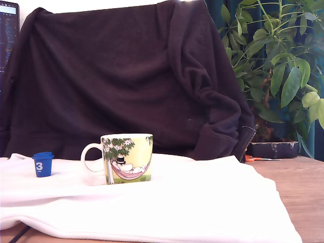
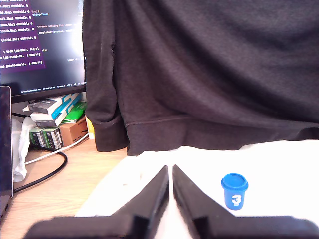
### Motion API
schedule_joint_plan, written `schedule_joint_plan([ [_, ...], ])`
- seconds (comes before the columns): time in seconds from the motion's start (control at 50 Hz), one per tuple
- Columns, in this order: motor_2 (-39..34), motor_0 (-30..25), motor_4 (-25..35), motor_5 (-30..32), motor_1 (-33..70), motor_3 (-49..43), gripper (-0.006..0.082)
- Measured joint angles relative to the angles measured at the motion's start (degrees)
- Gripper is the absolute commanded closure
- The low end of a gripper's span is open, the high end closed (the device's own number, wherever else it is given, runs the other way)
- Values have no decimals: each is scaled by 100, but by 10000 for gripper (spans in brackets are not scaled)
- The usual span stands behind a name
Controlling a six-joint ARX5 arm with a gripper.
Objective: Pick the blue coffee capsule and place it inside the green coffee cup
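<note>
Wrist view: claw [image 2: 170, 172] nearly closed, apparently empty, well above white cloth [image 2: 279, 164], well away from blue coffee capsule [image 2: 234, 191].

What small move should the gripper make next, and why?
Probably open the jaws and shift sideways toward the blue coffee capsule. In the wrist view the gripper is nearly shut and empty, and the capsule stands upright on the white cloth off to one side of the fingertips, not between them.

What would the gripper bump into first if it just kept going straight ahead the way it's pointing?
Probably the dark hanging cloth. The gripper, jaws nearly closed, points over bare white cloth; the blue coffee capsule sits off to one side of that line, though depth is unclear.
</note>
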Motion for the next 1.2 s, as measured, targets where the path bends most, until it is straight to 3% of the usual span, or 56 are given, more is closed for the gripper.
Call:
schedule_joint_plan([
  [0.12, 90, -46, 428, -560, -31, -614, 786],
  [0.42, 90, -76, 538, -627, -28, -772, 786],
  [0.66, 103, -76, 1270, -1569, -26, -35, 786],
  [0.8, 138, -76, 1506, -1655, 219, 127, 786],
  [1.0, 492, -76, 1556, -1657, 1532, 1156, 764],
  [1.06, 640, -79, 1646, -1652, 2039, 1506, 665],
  [1.2, 861, -173, 1650, -1305, 3364, 2409, 90],
])
